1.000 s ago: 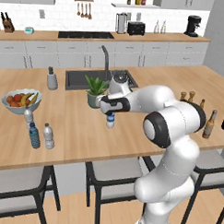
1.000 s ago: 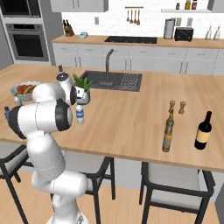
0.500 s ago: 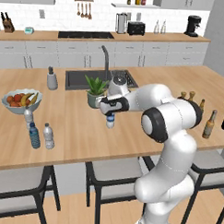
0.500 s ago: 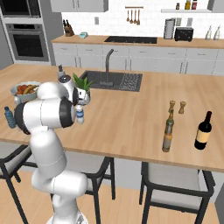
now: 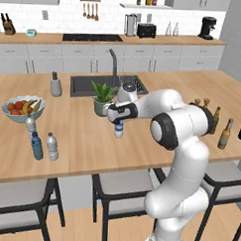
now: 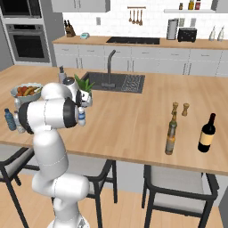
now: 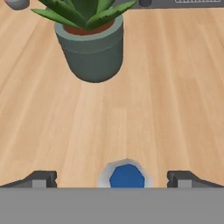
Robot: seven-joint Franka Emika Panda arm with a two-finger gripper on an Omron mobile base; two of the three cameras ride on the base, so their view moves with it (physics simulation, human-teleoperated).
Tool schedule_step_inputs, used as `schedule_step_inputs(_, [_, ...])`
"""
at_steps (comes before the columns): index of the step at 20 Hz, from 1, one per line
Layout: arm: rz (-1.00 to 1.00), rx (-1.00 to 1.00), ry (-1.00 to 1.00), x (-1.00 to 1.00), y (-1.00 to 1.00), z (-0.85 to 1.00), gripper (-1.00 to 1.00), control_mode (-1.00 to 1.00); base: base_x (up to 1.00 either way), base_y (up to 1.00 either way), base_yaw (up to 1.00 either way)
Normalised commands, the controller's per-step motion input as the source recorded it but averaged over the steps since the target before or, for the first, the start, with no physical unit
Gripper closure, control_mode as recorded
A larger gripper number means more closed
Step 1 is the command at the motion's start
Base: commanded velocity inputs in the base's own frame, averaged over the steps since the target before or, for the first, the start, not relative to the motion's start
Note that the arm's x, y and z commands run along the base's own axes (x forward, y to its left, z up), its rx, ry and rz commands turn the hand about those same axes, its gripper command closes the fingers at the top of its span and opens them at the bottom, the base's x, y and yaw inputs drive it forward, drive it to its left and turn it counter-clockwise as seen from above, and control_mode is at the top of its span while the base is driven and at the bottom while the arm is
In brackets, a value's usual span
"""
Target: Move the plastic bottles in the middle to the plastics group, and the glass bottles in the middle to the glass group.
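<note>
A small clear plastic bottle (image 5: 118,130) with a blue-and-white label stands mid-counter in front of the potted plant (image 5: 103,98). My gripper (image 5: 118,117) hangs right above it, open. In the hand view the bottle's top (image 7: 127,176) sits low between the two spread fingertips (image 7: 42,179), slightly right of centre, touching neither. From the right base the same bottle (image 6: 81,118) shows under the hand (image 6: 84,103). At the left a blue-tinted bottle (image 5: 37,146) and a clear bottle (image 5: 52,146) stand together. On the right are an olive-green bottle (image 5: 224,133) and a fat dark bottle (image 6: 207,133).
A fruit bowl (image 5: 22,109) sits at the left with another small clear bottle (image 5: 30,125) beside it. A grey dispenser (image 5: 56,85) stands near the sink (image 5: 94,84). Two shakers (image 6: 180,108) and a slim brown bottle (image 5: 215,120) stand by the other glass bottles. Stools line the near edge.
The arm's elbow has shifted a little. The hand stays over the labelled bottle with its jaws still spread.
</note>
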Motion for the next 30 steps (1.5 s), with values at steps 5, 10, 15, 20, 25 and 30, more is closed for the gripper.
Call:
schedule_step_inputs(5, [0.0, 0.0, 0.0, 0.07, 0.0, -0.09, -1.0, -1.0, 0.0, 0.0, 0.0])
schedule_step_inputs(10, [0.0, 0.0, 0.0, 0.1, 0.0, -0.15, -1.0, -1.0, 0.0, 0.0, 0.0])
schedule_step_inputs(15, [0.0, 0.0, 0.0, 0.09, 0.0, -0.14, -1.0, -1.0, 0.0, 0.0, 0.0])
schedule_step_inputs(20, [0.0, 0.0, 0.0, 0.05, 0.0, -0.16, 1.0, -1.0, 0.0, 0.0, 0.0])
schedule_step_inputs(25, [0.01, 0.0, 0.0, 0.0, 0.0, 0.0, 1.0, -1.0, 0.0, 0.0, 0.0])
schedule_step_inputs(30, [0.0, 0.0, 0.0, -0.03, 0.0, 0.0, 1.0, -1.0, 0.0, 0.0, 0.0])
